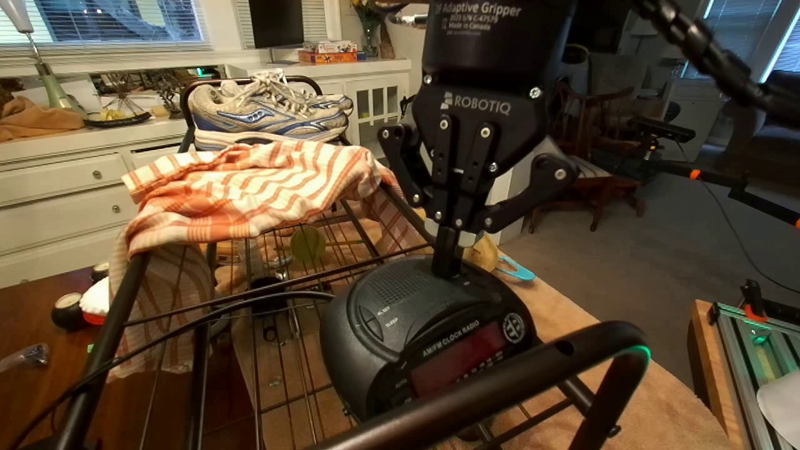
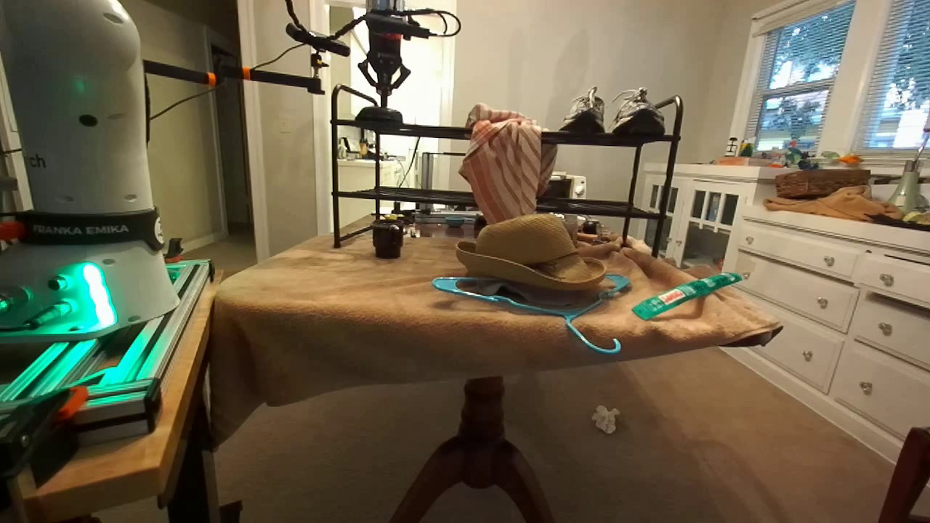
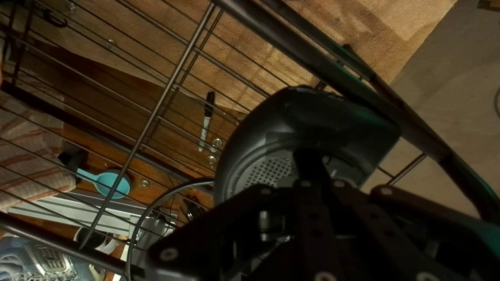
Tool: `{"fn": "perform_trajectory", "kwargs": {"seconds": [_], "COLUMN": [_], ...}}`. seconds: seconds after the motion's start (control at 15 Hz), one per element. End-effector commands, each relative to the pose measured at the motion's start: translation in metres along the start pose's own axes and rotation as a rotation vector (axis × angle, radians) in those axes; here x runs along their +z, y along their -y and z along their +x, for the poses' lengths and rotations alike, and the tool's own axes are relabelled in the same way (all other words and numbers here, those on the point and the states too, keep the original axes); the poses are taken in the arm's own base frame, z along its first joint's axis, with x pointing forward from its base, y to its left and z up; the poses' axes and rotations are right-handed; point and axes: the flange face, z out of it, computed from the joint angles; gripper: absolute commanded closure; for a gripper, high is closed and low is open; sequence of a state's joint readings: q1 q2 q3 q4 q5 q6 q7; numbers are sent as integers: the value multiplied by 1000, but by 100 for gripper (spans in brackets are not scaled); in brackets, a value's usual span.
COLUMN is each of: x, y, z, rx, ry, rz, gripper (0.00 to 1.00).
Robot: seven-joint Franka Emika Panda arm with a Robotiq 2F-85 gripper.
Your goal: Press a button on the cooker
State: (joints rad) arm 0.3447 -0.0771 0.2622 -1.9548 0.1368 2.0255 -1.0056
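Observation:
The clock radio is a rounded, glossy dark grey-black appliance (image 1: 400, 287) on the top shelf of a black wire rack. Its front reads AM/FM CLOCK RADIO, above a dark red display (image 1: 459, 362). A button marked SLEEP (image 1: 373, 320) lies on its top, beside a dotted speaker grille. The appliance also shows in an exterior view (image 2: 378, 116) and in the wrist view (image 3: 250, 128). My gripper (image 1: 446, 272) points straight down, fingers together with nothing between them. Its tips are at the appliance's top surface, beside the grille, in the wrist view (image 3: 308, 154) too. They hide the spot beneath; contact cannot be told.
The rack's raised end bar (image 1: 537, 369) stands close in front of the appliance. A black cord (image 1: 250, 300) runs from it across the shelf. A striped towel (image 1: 250, 187) and shoes (image 1: 269, 112) lie farther along. A hat (image 2: 530, 250) and a blue hanger (image 2: 472, 287) are on the table.

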Motion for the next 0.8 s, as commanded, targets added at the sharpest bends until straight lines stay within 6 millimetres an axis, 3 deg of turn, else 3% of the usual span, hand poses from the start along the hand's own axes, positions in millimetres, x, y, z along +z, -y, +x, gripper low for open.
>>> {"fn": "perform_trajectory", "kwargs": {"seconds": [0.0, 0.33, 0.67, 0.73], "x": [9, -45, -79, -84], "y": [2, -9, -13, -12], "z": [-1, -10, -31, -37], "rx": [13, 55, 97, 116], "ry": [2, 11, 91, 133], "rz": [11, -99, -133, -122], "gripper": [100, 100, 100, 74]}}
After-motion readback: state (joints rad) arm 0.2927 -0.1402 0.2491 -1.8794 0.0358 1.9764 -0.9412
